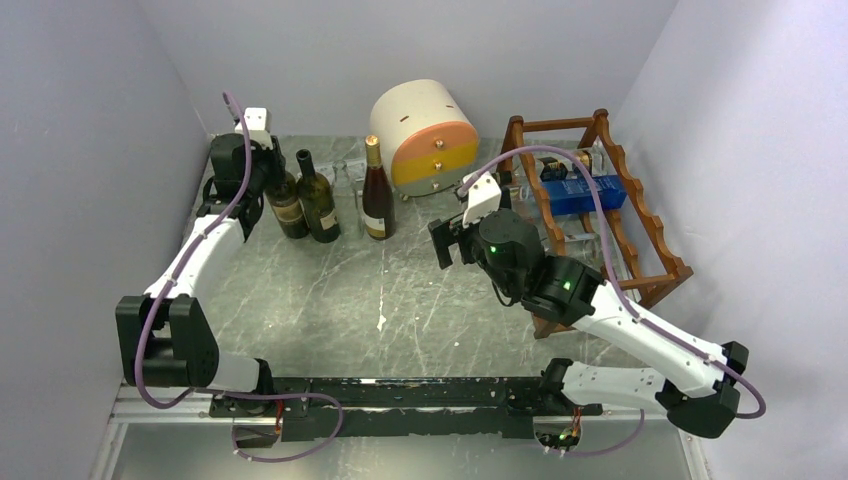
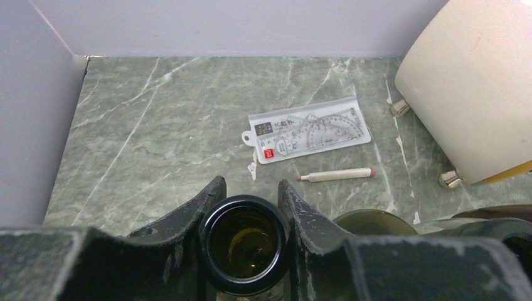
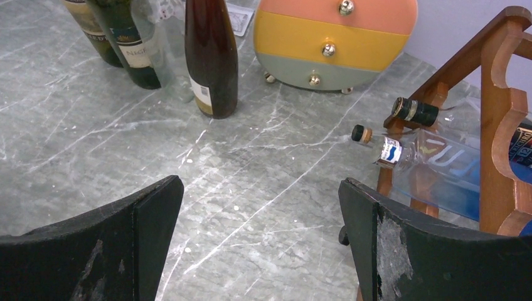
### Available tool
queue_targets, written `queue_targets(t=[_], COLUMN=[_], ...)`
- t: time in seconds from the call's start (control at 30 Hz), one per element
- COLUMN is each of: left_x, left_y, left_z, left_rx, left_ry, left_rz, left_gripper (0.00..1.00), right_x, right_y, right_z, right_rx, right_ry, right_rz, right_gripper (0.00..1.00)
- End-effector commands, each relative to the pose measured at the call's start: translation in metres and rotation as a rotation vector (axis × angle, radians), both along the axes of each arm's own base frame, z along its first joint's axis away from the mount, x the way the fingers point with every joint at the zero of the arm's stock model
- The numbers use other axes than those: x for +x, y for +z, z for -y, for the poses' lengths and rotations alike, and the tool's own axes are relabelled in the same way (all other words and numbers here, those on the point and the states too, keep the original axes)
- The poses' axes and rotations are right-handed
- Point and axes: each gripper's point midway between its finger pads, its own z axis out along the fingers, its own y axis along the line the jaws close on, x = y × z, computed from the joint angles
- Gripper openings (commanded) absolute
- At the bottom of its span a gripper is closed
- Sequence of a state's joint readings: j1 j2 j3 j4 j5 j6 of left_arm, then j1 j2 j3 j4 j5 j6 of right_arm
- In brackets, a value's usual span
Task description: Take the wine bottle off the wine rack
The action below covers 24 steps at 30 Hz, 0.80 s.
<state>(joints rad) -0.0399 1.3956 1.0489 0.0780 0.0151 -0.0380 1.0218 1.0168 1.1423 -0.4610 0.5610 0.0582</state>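
A reddish-brown wooden wine rack [image 3: 499, 125] with wavy rails stands upright. Two bottles lie on their sides in it, necks sticking out past its frame: a clear-and-blue bottle [image 3: 433, 160] and, just above, a dark-capped bottle [image 3: 417, 111]. Well left of the rack, an uncorked dark wine bottle [image 2: 244, 241] stands upright, its neck clamped in the left gripper [image 2: 251, 191].

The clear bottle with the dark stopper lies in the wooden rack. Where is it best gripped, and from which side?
Probably the neck, behind the stopper. The clear bottle lies on its side, and only its neck sticks out past the end frame of the wine rack; the body lies inside. Come from the open table side, where the right gripper stands open, and pull along its length.
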Motion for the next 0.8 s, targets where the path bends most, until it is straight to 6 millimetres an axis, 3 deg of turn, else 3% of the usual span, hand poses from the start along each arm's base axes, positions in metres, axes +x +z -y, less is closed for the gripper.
queue_targets(t=[0.0, 0.2, 0.4, 0.57, 0.67, 0.77], left_x=[0.007, 0.001, -0.002, -0.004, -0.007, -0.013], left_y=[0.035, 0.029, 0.025, 0.026, 0.032, 0.041], left_z=[0.009, 0.005, 0.000, 0.005, 0.009, 0.007], left_rx=[-0.009, -0.029, -0.020, -0.055, -0.073, -0.079], left_ry=[-0.058, -0.025, -0.001, -0.011, -0.028, -0.021], left_rz=[0.069, 0.014, 0.008, 0.007, 0.007, 0.011], left_gripper=[0.11, 0.24, 0.48, 0.58, 0.82, 0.92], right_x=[0.003, 0.004, 0.004, 0.006, 0.004, 0.002], right_y=[0.007, 0.009, 0.014, 0.017, 0.019, 0.016], right_z=[-0.002, -0.007, -0.013, -0.011, -0.005, 0.004], right_rx=[0.017, 0.020, 0.035, 0.037, 0.027, 0.002], right_ry=[-0.006, -0.001, 0.000, -0.044, -0.073, -0.109], right_rz=[0.013, -0.004, -0.032, -0.072, -0.095, -0.117], right_gripper=[1.00, 1.00, 1.00, 1.00, 1.00, 1.00])
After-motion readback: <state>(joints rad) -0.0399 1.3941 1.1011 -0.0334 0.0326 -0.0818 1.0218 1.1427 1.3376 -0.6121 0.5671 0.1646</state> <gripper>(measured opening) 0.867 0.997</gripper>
